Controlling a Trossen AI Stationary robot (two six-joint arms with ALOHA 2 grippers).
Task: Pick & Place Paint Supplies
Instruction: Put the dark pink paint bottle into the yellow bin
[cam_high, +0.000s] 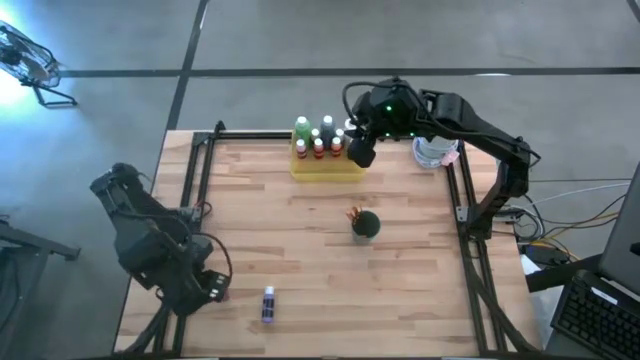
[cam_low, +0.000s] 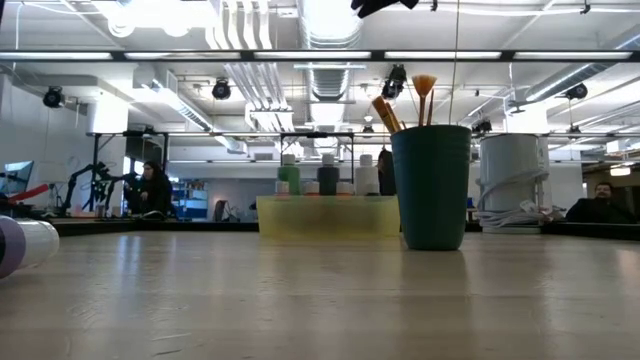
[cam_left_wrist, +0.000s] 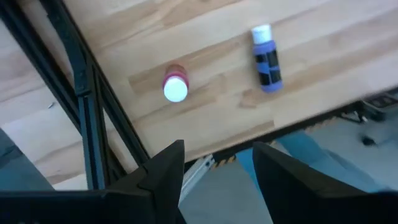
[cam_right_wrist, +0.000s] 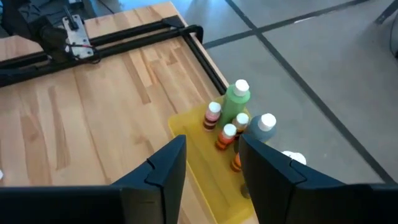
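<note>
Most of the job looked done. In the high view the yellow tray (cam_high: 327, 165) sat at the upper middle of the frame, near the far edge of the bench (cam_high: 300, 240), and it already held a cluster of white-capped paint bottles (cam_high: 322, 140) — a tall green one, some red-orange ones and a greyish one, as the right wrist view showed them (cam_right_wrist: 231, 118). Lower and to the right of the tray, near the frame's centre, the dark green cup (cam_high: 366, 224) stood upright with the orange-brown paintbrushes (cam_high: 354, 213) poking out of it; the low view showed their bristle ends above the rim (cam_low: 424, 88).

What was left lay at the lower left of the high view: a purple bottle (cam_high: 268, 305) on its side near the bench's near edge. The left wrist view also showed a second, red bottle (cam_left_wrist: 175, 85) standing beside the purple one (cam_left_wrist: 266, 59) — so by my reading two bottles were not yet put away.

The right claw (cam_high: 360, 150) hung over the right end of the tray, its fingers apart and gripping nothing (cam_right_wrist: 211, 165). The left claw (cam_high: 205, 285) waited at the lower left, just beside the loose bottles, fingers apart too and empty (cam_left_wrist: 217, 177).
</note>
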